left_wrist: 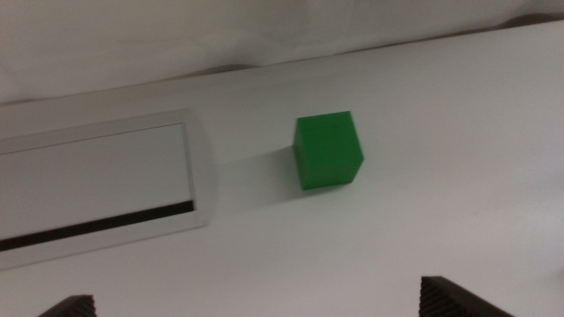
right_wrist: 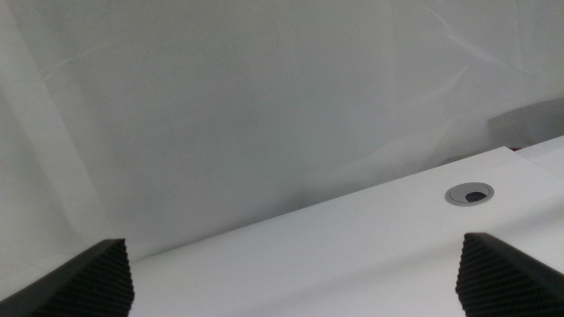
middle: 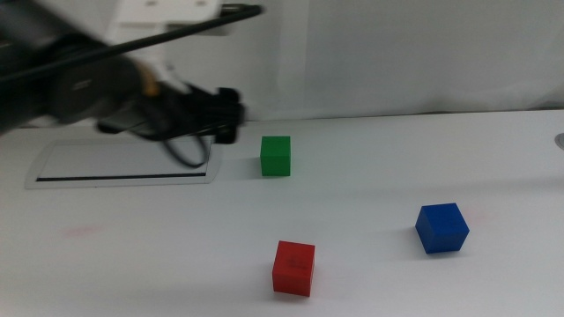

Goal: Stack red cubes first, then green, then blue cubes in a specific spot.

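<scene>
table [middle: 370,264]: plain white, nothing stacked yet
left gripper [middle: 231,113]: jaws wide, empty, up and left of green cube [middle: 276,156]
red cube [middle: 293,267]: near front, blue cube [middle: 441,227] off right
right gripper [right_wrist: 291,291]: spread wide, empty, waiting
step: probably reaching; red should go first

matte green cube [left_wrist: 328,151], smooth white table [middle: 370,176]

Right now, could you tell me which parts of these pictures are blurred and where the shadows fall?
Middle view: the left arm and its tool are smeared by motion blur; the red cube and blue cube are sharp. Left wrist view: slightly soft, the green cube shadowing toward the grey-rimmed panel. Right wrist view: a soft shadow falls across the table.
</scene>
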Motion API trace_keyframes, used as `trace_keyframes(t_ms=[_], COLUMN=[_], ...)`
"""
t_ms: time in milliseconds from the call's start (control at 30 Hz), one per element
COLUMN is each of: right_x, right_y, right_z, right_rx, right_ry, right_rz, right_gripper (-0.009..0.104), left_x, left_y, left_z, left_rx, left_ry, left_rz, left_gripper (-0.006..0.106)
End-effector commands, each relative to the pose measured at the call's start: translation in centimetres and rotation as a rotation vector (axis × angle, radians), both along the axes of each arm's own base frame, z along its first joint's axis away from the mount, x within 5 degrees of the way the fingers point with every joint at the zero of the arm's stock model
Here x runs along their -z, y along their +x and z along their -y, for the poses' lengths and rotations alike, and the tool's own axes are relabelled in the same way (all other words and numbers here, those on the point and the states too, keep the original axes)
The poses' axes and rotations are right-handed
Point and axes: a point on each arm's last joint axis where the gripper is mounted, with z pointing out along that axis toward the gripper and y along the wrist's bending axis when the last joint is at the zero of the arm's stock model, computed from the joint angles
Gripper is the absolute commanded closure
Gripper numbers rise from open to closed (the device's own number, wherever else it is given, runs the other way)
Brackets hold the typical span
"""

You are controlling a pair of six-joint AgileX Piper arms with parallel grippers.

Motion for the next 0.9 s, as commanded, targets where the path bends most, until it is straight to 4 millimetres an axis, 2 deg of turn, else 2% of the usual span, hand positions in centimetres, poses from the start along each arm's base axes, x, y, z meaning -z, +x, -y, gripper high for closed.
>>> trace_keyframes(t_ms=[0,67,200,433,700,867], right_x=[-0.1,-0.1,-0.1,0.0,0.0,0.0], right_y=[-0.3,-0.3,-0.3,-0.3,-0.3,-0.3], right_z=[0.0,0.0,0.0,0.0,0.0,0.0], right_rx=[0.004,0.004,0.004,0.004,0.004,0.004], right_ry=[-0.005,-0.005,-0.005,-0.005,-0.002,-0.002], right_rz=[0.026,0.026,0.024,0.022,0.020,0.020], right_gripper=[-0.008,-0.008,-0.008,-0.008,-0.008,-0.008], left_x=[0.8,1.1,2.2,4.7,8.0,9.1], left_y=[1.4,3.1,5.4,8.6,11.1,12.3], left_z=[1.8,4.1,6.5,8.8,11.2,12.4], left_rx=[-0.009,0.006,0.002,-0.021,-0.020,-0.001], left_ry=[0.017,0.058,0.106,0.122,0.081,0.072], left_rz=[-0.033,-0.055,-0.087,-0.125,-0.183,-0.205], left_gripper=[0.010,0.010,0.010,0.010,0.010,0.010])
